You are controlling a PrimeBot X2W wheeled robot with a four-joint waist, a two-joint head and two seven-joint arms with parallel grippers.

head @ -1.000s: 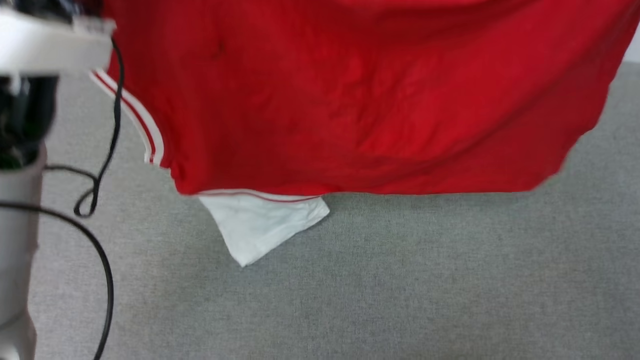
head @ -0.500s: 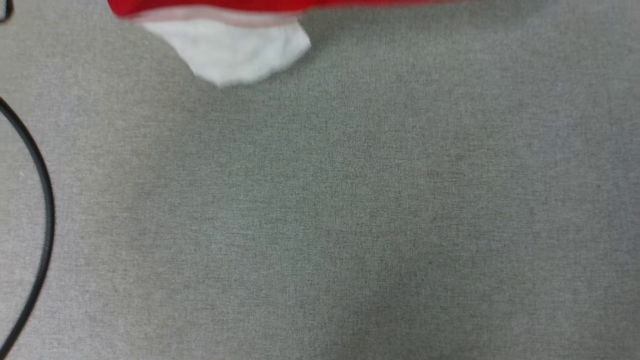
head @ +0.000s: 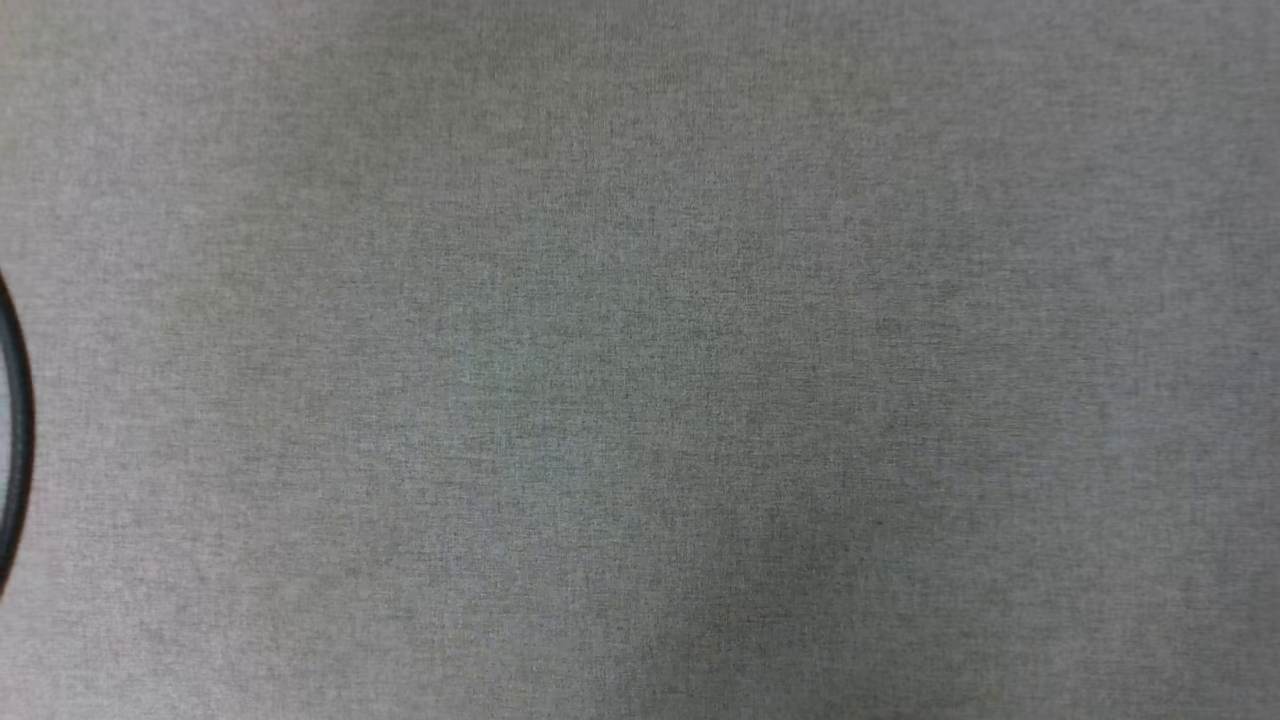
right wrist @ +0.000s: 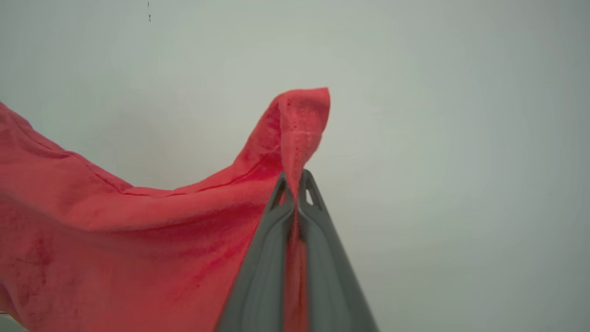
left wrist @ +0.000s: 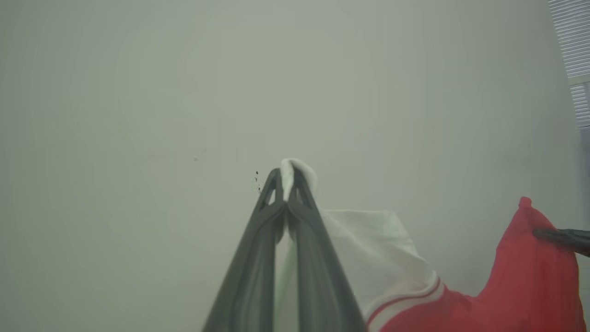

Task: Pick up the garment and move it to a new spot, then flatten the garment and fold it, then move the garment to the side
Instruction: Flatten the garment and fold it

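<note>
The garment (right wrist: 115,230) hung in the air, carried by both arms and resting on nothing. The left gripper (left wrist: 286,184) was pressed together on a soft fold of the white sleeve (left wrist: 368,249); a small rounded tuft of white cloth stuck out past its tips. Below the sleeve ran a ribbed trim (left wrist: 405,299) of white with a thin red stripe, and beyond it the red body of the shirt. The right gripper (right wrist: 297,182) was likewise clamped tight, pinching a red corner that rose above its tips in a limp, folded peak. The red cloth looked like a matte knit with fine pinholes near the seam, and it sagged away to the left in a long, loose curve. In the left wrist view one of the right gripper's dark fingers (left wrist: 562,237) met a red peak at the far right. Behind the cloth stood a plain pale wall (left wrist: 138,92), with a slatted blind (left wrist: 574,37) at the upper right. The head view looked down on a grey woven surface (head: 640,360) with a fine, even weave, and a black cable (head: 18,430) curved along its left edge.
</note>
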